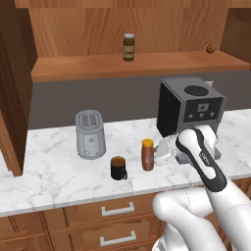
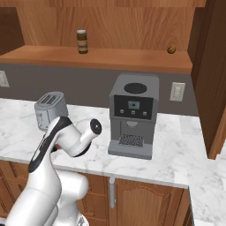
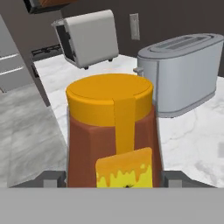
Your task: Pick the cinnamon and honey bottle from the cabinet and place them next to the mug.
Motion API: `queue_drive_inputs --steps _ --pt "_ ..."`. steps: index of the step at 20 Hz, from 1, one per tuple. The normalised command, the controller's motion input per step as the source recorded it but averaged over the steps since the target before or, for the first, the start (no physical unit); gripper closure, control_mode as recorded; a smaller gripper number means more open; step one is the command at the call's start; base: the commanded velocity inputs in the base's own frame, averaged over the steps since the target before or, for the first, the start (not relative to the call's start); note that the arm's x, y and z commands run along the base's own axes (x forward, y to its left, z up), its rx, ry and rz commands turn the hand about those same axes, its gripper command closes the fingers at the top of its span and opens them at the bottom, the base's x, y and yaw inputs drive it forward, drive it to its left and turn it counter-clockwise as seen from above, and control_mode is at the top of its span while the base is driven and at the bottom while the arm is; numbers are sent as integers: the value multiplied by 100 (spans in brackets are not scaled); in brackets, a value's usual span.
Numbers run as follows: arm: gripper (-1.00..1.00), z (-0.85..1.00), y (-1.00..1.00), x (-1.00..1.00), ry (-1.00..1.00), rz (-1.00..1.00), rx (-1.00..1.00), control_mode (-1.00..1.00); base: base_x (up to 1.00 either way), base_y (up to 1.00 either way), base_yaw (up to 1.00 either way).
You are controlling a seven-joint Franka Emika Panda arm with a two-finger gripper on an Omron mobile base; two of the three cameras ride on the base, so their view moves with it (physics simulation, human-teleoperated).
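Note:
The honey bottle (image 1: 147, 154), amber with an orange-yellow cap, stands upright at counter level just right of the dark mug (image 1: 118, 168). My gripper (image 1: 153, 156) reaches in from the right and is shut on the honey bottle. In the hand view the honey bottle (image 3: 111, 131) sits between my gripper's (image 3: 113, 180) two fingertips, which press against its sides. The cinnamon (image 1: 128, 47) (image 2: 81, 41), a brown jar with a pale lid, stands upright on the shelf of the wooden cabinet (image 1: 98, 68). My arm hides the mug and the bottle in the right base view.
A grey toaster (image 1: 90, 134) (image 2: 50, 108) (image 3: 183, 70) stands left of the mug. A dark coffee machine (image 1: 188, 105) (image 2: 133, 114) stands behind my hand. A small round brown thing (image 1: 210, 49) (image 2: 171, 49) lies at the shelf's right end. Drawer fronts (image 1: 117, 211) run below the marble counter.

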Motion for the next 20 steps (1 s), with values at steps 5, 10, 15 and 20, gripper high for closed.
queue_drive_inputs --steps 5,10,15,20 --pt "100 -23 0 0 6 0 -4 -100 0 0 0" --pt "100 -25 0 0 7 0 -6 -100 0 0 0" --pt "100 -23 0 2 1 0 -4 -100 0 0 0" --pt "100 -20 0 10 -1 0 -3 -100 0 0 0"
